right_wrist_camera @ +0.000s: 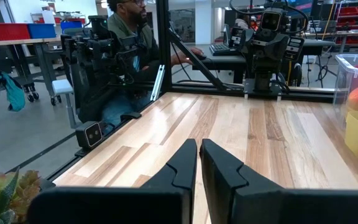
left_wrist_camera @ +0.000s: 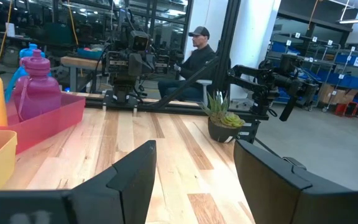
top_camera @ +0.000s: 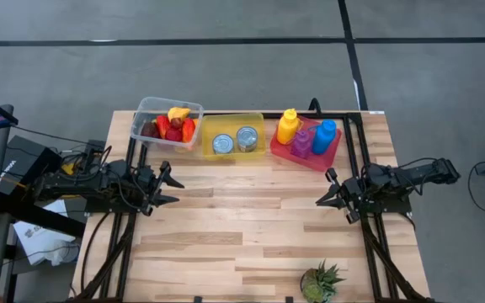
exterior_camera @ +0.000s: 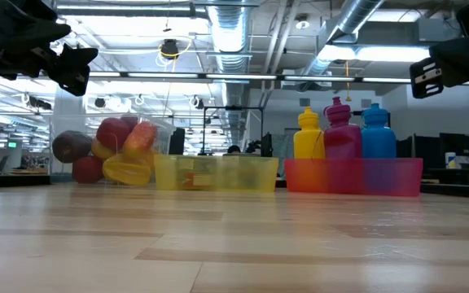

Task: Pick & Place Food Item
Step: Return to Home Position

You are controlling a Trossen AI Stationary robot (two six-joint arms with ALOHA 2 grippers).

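Note:
Plastic fruit [top_camera: 172, 124] is piled in a clear bin [top_camera: 144, 114] at the table's far left; it shows red, yellow and dark in the low view [exterior_camera: 108, 150]. My left gripper [top_camera: 173, 187] [left_wrist_camera: 194, 149] hovers open above the table's left side, pointing level toward the right, with nothing between its fingers. My right gripper [top_camera: 321, 200] [right_wrist_camera: 199, 144] hovers shut above the right side, pointing level toward the left, and touches nothing.
A yellow bin [top_camera: 233, 124] holding two cans [top_camera: 235, 140] stands at the far middle. A red tray [top_camera: 327, 157] with yellow, magenta and blue bottles [top_camera: 306, 132] stands far right. A small potted plant [top_camera: 320, 282] sits at the near edge. People sit beyond the table.

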